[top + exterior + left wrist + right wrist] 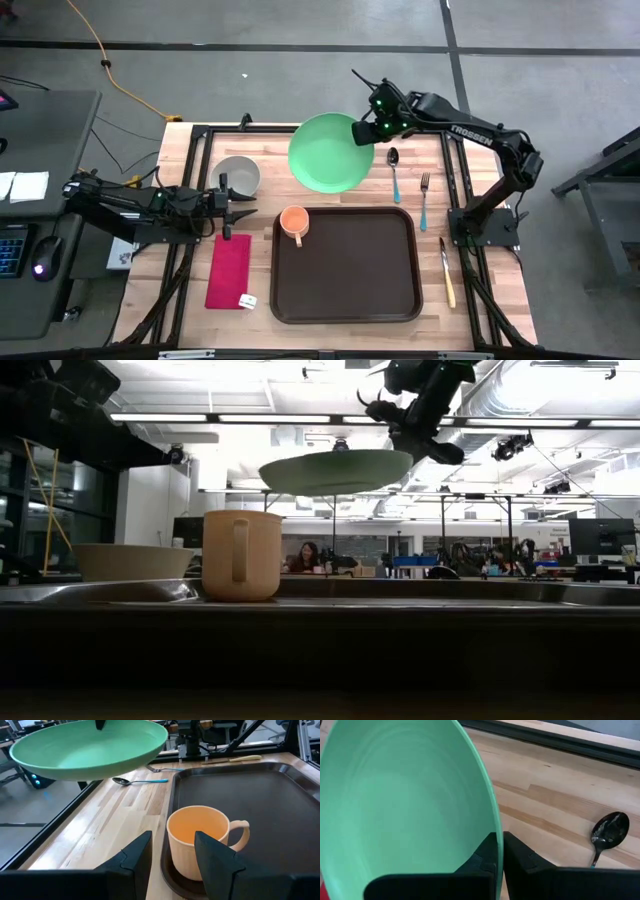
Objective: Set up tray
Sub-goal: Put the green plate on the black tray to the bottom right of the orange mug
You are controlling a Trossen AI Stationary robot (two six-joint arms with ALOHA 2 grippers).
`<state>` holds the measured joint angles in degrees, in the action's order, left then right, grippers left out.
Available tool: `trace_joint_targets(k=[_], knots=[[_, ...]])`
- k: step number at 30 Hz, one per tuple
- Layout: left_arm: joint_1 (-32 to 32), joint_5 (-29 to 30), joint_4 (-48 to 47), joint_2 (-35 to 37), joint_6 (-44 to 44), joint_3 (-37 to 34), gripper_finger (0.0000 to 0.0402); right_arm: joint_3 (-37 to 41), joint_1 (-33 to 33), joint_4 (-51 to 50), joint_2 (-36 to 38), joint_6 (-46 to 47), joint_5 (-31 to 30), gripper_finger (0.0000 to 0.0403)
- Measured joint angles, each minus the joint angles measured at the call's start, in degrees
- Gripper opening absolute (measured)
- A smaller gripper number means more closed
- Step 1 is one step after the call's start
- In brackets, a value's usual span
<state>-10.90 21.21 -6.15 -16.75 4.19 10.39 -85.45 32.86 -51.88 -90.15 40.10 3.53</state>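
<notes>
The round green plate [328, 152] hangs in the air over the table's far middle, shut in my right gripper [366, 131]; in the low view the plate [335, 470] floats above the cup. The dark brown tray [350, 285] lies flat on the table's near middle. An orange cup [293, 222] stands upright in the tray's far left corner. My left gripper [240, 200] is open, raised, just left of the tray; in its wrist view the open gripper [172, 857] points at the cup [200, 840] without touching it. My right gripper pinches the plate's rim [492, 827] on the side toward the table's right, one finger on the upper face and one under it. The fingers [482, 857] come from the right, slanting down. The plate is lifted clear and sits nearly level.
A grey bowl [238, 175] stands left of the plate. A red napkin [229, 270] lies left of the tray. A spoon [394, 170] and a fork [424, 198] lie right of the plate, and a knife [447, 272] lies right of the tray. Bare tray floor lies right of the cup.
</notes>
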Motion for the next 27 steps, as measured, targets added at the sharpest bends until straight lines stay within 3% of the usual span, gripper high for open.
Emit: trace_joint_targets(k=[16, 27], knots=[[0.0, -1.48, -0.04, 0.0, -0.04, 0.0, 0.0179, 0.0, -7.1, -7.57, -0.01, 1.69, -0.76, 0.0], [0.0, -1.66, -0.86, 0.0, -0.02, 0.0, 0.0179, 0.0, -12.36, -11.74, 2.59, 6.16, -5.04, 0.0]])
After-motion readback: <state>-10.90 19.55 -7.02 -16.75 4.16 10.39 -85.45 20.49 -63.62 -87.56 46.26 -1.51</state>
